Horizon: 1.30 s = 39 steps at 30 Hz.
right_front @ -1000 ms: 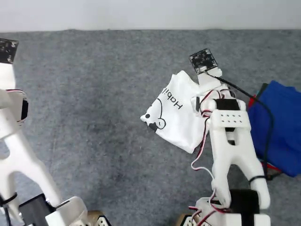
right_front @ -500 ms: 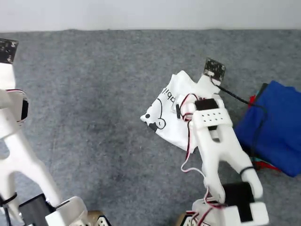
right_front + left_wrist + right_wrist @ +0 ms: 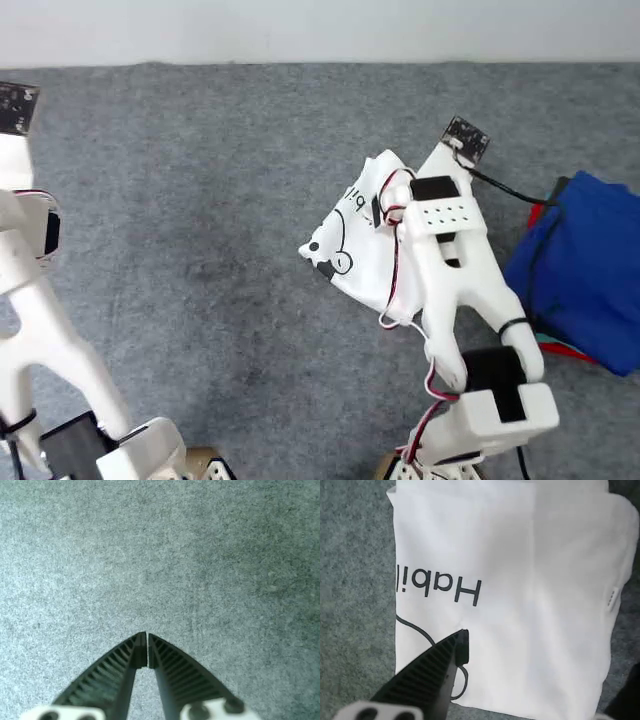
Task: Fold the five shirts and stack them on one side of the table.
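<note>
The left gripper (image 3: 146,652) has kept still, its jaws shut on nothing, with bare table (image 3: 200,555) beyond their tips. The right gripper (image 3: 545,667) has swung in over the white shirt (image 3: 535,555), which has not shifted. Its jaws stand wide apart, with the cloth under and between them, ungrasped. The blue shirt (image 3: 590,270) lies well right of those jaws. Probably a grasp comes next, to fold the white shirt further.

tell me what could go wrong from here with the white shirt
1. The right gripper hangs open over the folded white shirt; pinching just the top layer could pull the fold apart.
2. The shirt lies apart from the blue shirt pile at the table's side; dragging it over the grey mat could bunch it.
</note>
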Motion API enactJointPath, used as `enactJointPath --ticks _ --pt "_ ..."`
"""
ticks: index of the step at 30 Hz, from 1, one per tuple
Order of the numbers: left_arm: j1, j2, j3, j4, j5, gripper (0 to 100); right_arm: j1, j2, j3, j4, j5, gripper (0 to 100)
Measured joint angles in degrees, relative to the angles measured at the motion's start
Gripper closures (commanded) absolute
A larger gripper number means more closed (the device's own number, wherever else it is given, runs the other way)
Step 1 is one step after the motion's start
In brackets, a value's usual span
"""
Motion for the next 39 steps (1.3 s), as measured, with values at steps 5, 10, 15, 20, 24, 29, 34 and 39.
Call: enactJointPath --ticks 5,10,15,20,24,29,34,39 --pt "0.0 -0.1 1.8 0.0 0.0 99 0.3 5.4 -0.3 -2.5 0.0 57.1" --pt "0.0 -0.1 3.7 0.0 0.0 99 1.3 13.5 -0.6 -7.1 0.0 57.1" --pt "0.0 -0.1 3.7 0.0 0.0 99 1.1 20.0 -5.5 -7.6 0.0 70.1" --pt "0.0 -0.1 3.7 0.0 0.0 99 1.6 22.6 -9.5 -4.4 0.1 99.8" --pt "0.0 -0.1 3.7 0.0 0.0 99 1.8 23.6 -12.9 -0.1 3.9 99.5" --pt "0.0 -0.1 3.7 0.0 0.0 99 2.7 23.9 -14.9 2.2 4.9 99.0" --pt "0.0 -0.1 3.7 0.0 0.0 99 2.6 18.5 -14.9 4.4 8.4 99.1" --pt "0.0 -0.1 3.7 0.0 0.0 99 2.5 7.1 -14.9 8.9 15.1 99.1"
